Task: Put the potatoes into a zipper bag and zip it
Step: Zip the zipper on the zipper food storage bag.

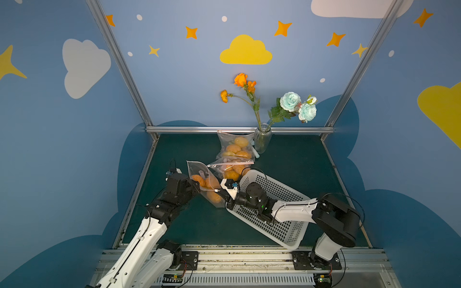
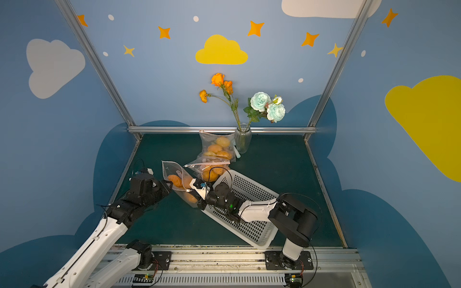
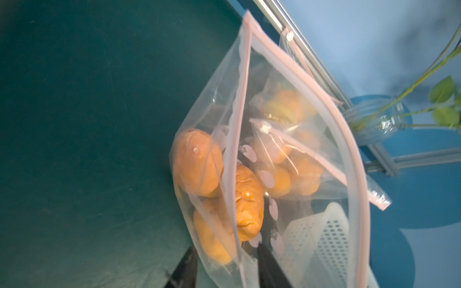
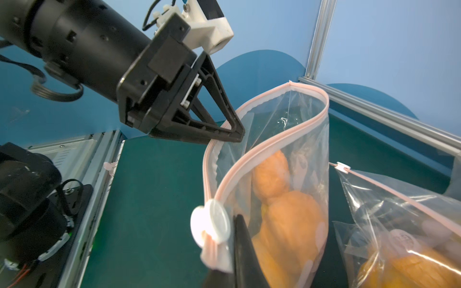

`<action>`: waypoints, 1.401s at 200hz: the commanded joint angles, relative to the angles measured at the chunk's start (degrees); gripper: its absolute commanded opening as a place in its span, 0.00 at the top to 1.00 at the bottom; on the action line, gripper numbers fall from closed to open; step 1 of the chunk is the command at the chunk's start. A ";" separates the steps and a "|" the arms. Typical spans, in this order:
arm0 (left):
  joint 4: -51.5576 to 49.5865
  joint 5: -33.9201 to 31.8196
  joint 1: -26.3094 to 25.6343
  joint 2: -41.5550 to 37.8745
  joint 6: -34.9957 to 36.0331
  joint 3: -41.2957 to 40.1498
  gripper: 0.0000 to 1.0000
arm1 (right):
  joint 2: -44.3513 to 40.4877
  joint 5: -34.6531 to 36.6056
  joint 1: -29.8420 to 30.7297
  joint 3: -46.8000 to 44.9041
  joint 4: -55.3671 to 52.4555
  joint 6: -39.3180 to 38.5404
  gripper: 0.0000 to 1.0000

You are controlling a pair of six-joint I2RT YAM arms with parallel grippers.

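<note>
A clear zipper bag (image 1: pixel 193 169) (image 2: pixel 169 169) with a pink zip strip stands between my two grippers, its mouth gaping (image 4: pixel 274 139). Three orange potatoes (image 3: pixel 197 162) (image 4: pixel 289 219) lie inside it. My left gripper (image 3: pixel 225 264) (image 1: pixel 197 187) is open, and the bag's near rim runs between its fingers. My right gripper (image 4: pixel 229 251) (image 1: pixel 219 191) is shut on the bag's end tab right beside the white zip slider (image 4: pixel 212 224). That slider sits at the end of the strip.
Two other clear bags holding potatoes lie behind, one (image 1: pixel 234 147) against the back rail and one (image 1: pixel 230 168) by the basket. A white perforated basket (image 1: pixel 287 199) lies under my right arm. A glass vase (image 1: pixel 262 139) with flowers stands at the back.
</note>
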 commanded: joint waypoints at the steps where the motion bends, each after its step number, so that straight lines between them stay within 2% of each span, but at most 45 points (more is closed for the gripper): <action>1: -0.04 5.21 0.13 -1.61 -2.41 -0.05 0.39 | 0.28 3.39 0.45 -0.02 2.34 -1.84 1.00; 36: 0.72 10.89 -1.65 -3.41 -5.33 1.00 0.36 | 3.39 5.73 0.99 1.98 4.35 -6.77 1.00; 93: 2.54 10.91 -6.03 -4.08 -7.15 1.09 0.36 | 7.24 9.48 2.32 5.23 5.69 -11.38 1.00; 156: 6.63 14.47 -7.74 0.86 -8.01 0.82 0.52 | 8.36 10.36 3.11 5.93 5.87 -11.51 1.00; 193: 5.85 12.44 -8.36 0.66 -8.12 0.94 0.69 | 8.67 11.15 3.18 6.03 6.31 -11.78 1.00; 211: 5.43 11.51 -8.44 -0.12 -8.40 0.68 0.74 | 9.02 11.72 3.15 5.94 6.90 -11.86 1.00; 244: 5.21 11.27 -8.70 -0.71 -8.19 0.78 0.78 | 9.21 11.91 3.16 6.11 6.86 -12.05 1.00; 280: 4.90 10.54 -8.85 0.49 -8.12 1.10 0.77 | 9.03 11.03 3.24 6.33 6.49 -11.96 1.00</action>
